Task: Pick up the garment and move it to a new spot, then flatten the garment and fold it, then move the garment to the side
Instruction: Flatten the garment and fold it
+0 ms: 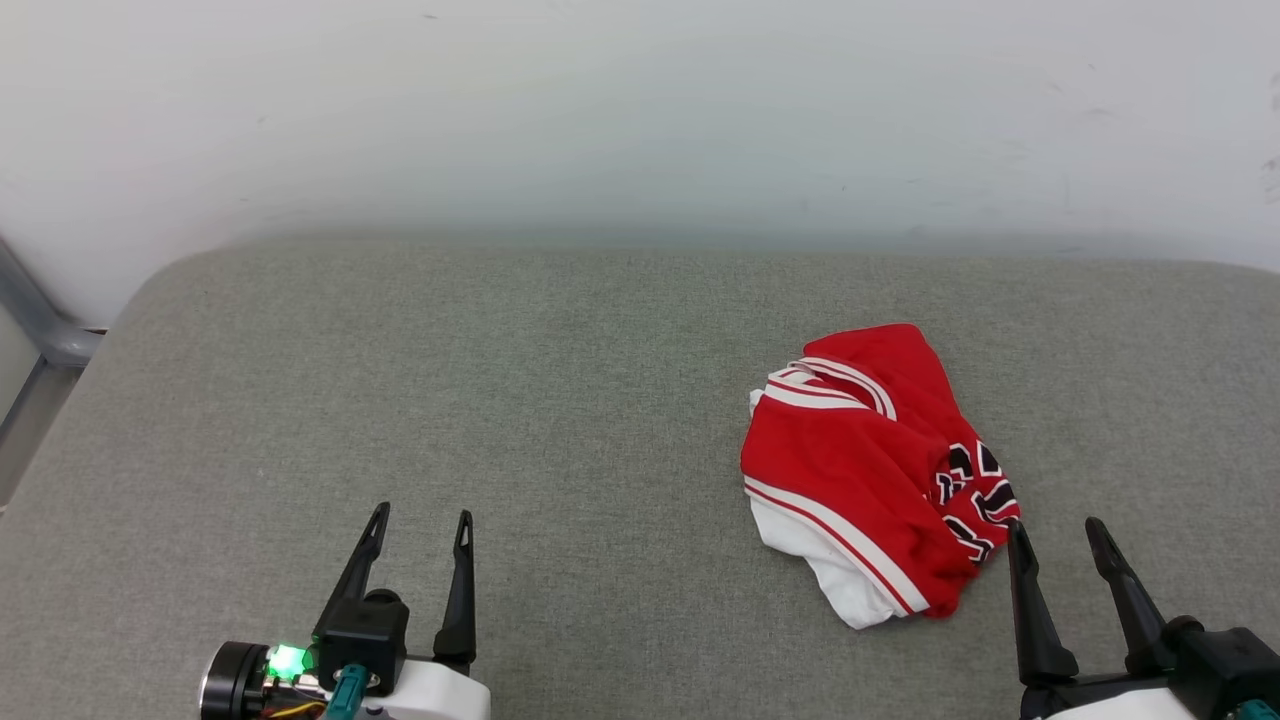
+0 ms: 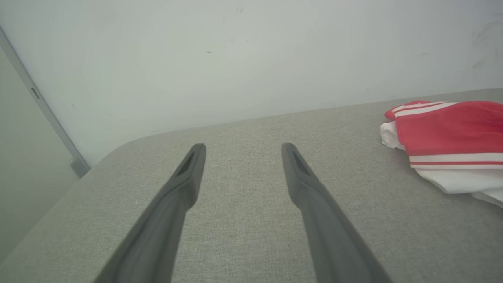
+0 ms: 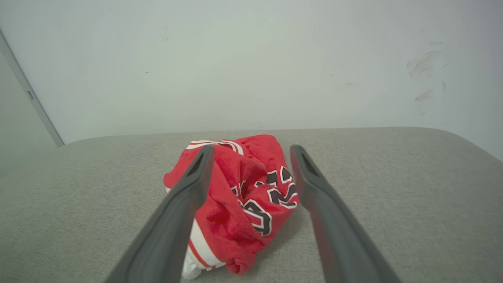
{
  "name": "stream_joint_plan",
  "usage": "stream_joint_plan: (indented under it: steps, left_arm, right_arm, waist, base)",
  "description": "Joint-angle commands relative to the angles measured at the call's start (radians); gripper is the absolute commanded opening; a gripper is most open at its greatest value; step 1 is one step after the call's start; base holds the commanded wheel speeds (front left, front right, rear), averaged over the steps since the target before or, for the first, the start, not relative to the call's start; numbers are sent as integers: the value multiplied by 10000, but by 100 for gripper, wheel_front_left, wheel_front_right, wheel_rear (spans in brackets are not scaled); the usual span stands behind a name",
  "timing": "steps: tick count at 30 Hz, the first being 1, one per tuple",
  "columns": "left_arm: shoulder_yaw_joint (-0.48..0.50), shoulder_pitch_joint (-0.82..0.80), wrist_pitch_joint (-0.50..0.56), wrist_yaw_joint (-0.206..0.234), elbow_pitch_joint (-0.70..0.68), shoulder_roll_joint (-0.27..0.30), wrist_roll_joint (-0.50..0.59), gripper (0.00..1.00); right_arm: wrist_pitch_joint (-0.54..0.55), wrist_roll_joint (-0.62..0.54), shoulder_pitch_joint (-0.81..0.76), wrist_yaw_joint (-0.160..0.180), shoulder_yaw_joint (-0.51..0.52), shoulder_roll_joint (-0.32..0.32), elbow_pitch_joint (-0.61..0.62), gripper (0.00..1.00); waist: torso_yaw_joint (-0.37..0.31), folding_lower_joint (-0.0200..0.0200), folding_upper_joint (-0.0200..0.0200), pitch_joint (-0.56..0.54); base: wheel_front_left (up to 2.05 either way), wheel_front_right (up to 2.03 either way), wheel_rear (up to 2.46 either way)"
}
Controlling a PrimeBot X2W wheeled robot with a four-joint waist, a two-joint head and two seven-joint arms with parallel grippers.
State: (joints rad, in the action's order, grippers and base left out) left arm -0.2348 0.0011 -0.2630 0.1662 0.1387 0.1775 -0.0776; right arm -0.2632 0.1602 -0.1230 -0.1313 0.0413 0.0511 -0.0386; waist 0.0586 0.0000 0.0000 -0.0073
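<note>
Right gripper (image 1: 1054,525): two long dark fingers spread wide, nothing between them, pointing away from the robot over the near right part of the table. Its inner fingertip lines up with the right edge of the garment (image 1: 860,470) in the head view, but hovers higher up, clear of the cloth. Seen from the right wrist, the crumpled heap lies just ahead of and below the fingers, and the gap between them frames its lettered part.

Left gripper (image 1: 422,514): fingers also spread wide and empty, over bare table at the near left, well apart from the garment. A small green light (image 1: 287,660) glows on the wrist behind it.

Garment: a red jersey shirt with white short sleeves and red-white striped trim, bunched into a loose heap, not flat. Striped trim shows at the far-left top of the heap. A white sleeve with a striped band spills out at the near-left side. Black, white-outlined lettering is creased into folds on the right side, nearest the right gripper; too crumpled to read. The heap lies right of the table's middle, closer to the near edge than to the far one.

Table (image 1: 500,380): covered in grey woven fabric, with rounded corners. Behind it stands a plain whitish wall (image 1: 640,120) with faint scuff marks. A grey metal post (image 1: 40,330) stands by the far left corner.
</note>
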Motion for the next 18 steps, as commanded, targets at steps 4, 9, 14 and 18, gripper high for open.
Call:
stream_joint_plan:
  steps: [4, 9, 14, 18]
  left_arm:
    - [152, 119, -26, -157, 81, -124, 161, 100]
    - [318, 129, -26, -229, 47, -197, 285, 100]
    - [405, 0, -26, -303, 2, -256, 352, 100]
    - [501, -308, -26, -396, -138, -366, 452, 100]
  right_arm:
    - [-24, -27, 13, 10, -62, -16, 35, 100]
    - [-24, -366, 532, 9, -34, 41, 330, 100]
    - [-24, -487, 1432, 10, 121, 586, 685, 100]
    - [-24, -484, 3386, 10, 51, 1984, 889, 100]
  waist:
    - [28, 0, 0, 12]
    - [-18, 0, 0, 90]
    - [-58, 0, 0, 214]
    - [-36, 0, 0, 562]
  base:
    - [0, 0, 0]
    - [0, 0, 0]
    - [0, 0, 0]
    - [0, 0, 0]
